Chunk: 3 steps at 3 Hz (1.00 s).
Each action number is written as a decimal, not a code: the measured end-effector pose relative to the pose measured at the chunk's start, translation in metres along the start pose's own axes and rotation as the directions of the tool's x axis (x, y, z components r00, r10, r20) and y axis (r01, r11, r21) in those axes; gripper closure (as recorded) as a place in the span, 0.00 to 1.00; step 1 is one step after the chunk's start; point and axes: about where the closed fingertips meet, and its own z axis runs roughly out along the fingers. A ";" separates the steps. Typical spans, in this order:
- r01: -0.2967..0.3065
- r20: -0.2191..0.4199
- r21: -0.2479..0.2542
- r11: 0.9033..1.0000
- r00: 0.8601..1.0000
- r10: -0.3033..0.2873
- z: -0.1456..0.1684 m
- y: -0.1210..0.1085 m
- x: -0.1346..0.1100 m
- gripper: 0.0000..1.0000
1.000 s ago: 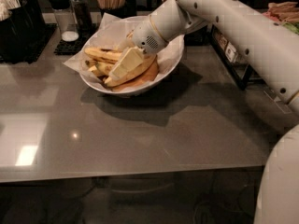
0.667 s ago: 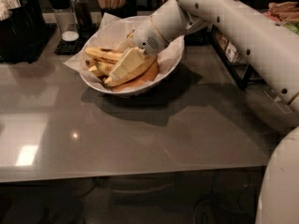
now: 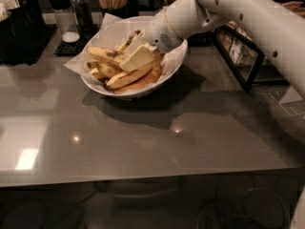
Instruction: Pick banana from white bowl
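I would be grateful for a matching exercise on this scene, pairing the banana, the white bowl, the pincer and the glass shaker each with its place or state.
Things:
1. banana
2. white bowl
3. pincer
4. glass shaker

Places or states:
A. sits on the grey table, paper-lined
B. reaches down into the bowl
C. lies in the bowl, yellow with dark blotches
D. stands behind the bowl, dark lid

Pairs: 1-C, 2-A, 3-B, 4-D.

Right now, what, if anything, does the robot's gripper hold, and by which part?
It cannot be told. The gripper sits low in the white bowl at the banana's right end, but no hold shows.
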 end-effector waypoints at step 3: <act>0.091 0.236 -0.060 0.994 0.969 -0.075 -0.054 0.026 -0.013 1.00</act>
